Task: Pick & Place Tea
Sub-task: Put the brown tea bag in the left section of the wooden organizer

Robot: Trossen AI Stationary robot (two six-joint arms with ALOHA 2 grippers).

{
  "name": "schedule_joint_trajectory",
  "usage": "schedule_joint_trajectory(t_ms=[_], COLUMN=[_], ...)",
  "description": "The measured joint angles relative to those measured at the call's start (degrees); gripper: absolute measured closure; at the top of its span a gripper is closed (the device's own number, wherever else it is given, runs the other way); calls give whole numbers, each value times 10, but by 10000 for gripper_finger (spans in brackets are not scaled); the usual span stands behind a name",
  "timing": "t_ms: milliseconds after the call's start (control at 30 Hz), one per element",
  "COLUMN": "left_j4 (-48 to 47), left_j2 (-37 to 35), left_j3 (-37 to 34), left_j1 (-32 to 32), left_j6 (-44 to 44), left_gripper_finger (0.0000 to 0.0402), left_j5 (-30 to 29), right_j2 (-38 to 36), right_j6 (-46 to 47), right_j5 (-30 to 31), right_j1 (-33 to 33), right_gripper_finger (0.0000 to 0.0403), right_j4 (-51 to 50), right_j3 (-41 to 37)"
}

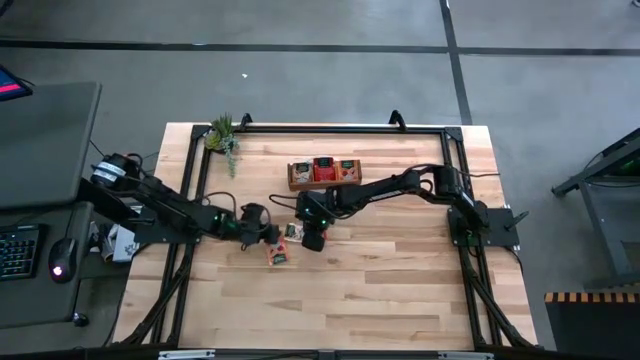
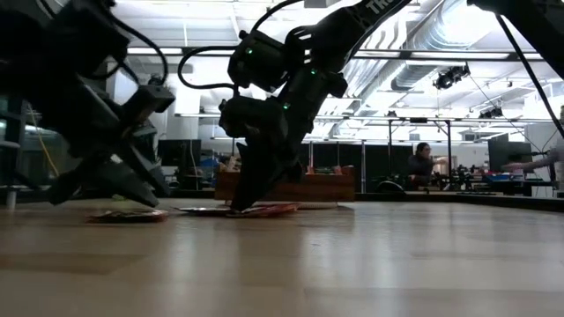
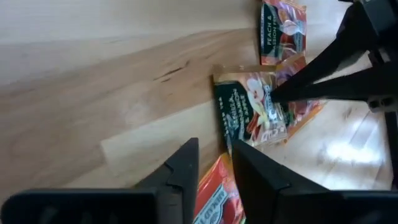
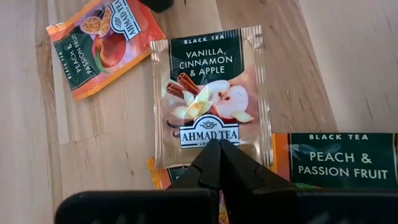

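— What's on the wooden table (image 1: pixel 400 290)?
— Upper middle, a brown tray (image 1: pixel 325 174); upper left, a small plant (image 1: pixel 222 133); mid-frame, loose tea sachets (image 1: pixel 277 254) lie flat.

We see even overhead light from above; in the low view, ceiling lamps (image 2: pixel 454 75) at 2 o'clock backlight both arms into silhouettes, and the near table (image 2: pixel 352 264) blurs.

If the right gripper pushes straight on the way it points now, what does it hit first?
The right gripper is shut, its tips already at the vanilla, cinnamon and apple sachet; it would likely press into that sachet and the tabletop beneath.
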Motion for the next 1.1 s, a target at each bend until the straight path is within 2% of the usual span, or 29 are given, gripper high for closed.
schedule_joint_trajectory(t_ms=[233, 400, 700, 1100], left_j4=[1, 7, 15, 51], left_j2=[4, 15, 17, 56], left_j3=[5, 6, 5, 5], left_j1=[64, 90, 114, 113], left_j6=[10, -4, -6, -10], left_gripper_finger=[209, 164, 160, 161], left_j5=[122, 164, 184, 164], right_j2=[0, 0, 0, 1], right_j6=[0, 0, 7, 20], right_j5=[-2, -2, -2, -7], right_j1=[0, 0, 0, 0], right_gripper_finger=[403, 403, 403, 403], right_j4=[1, 3, 16, 45], right_j3=[0, 0, 0, 0])
